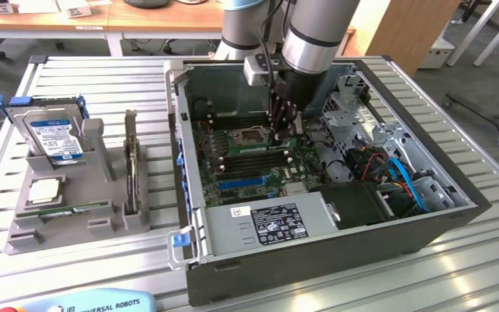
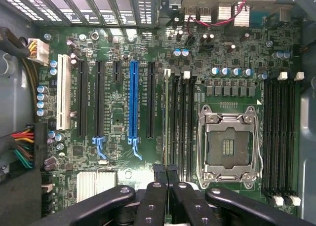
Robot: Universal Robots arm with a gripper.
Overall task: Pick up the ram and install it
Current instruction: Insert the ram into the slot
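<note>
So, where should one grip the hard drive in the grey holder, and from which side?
Probably the upper part, from above: the hard drive stands nearly upright with its lower edge sunk in the grey holder, so only the top is free. Pinch across label face and back.

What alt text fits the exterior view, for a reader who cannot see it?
A robot arm's gripper reaches into an open computer case, low over the motherboard beside the processor socket. On the exterior view's left stands a grey holder with a hard drive.

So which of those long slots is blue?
The blue slot flanked by black slots; all the others are black, except one white slot.
</note>
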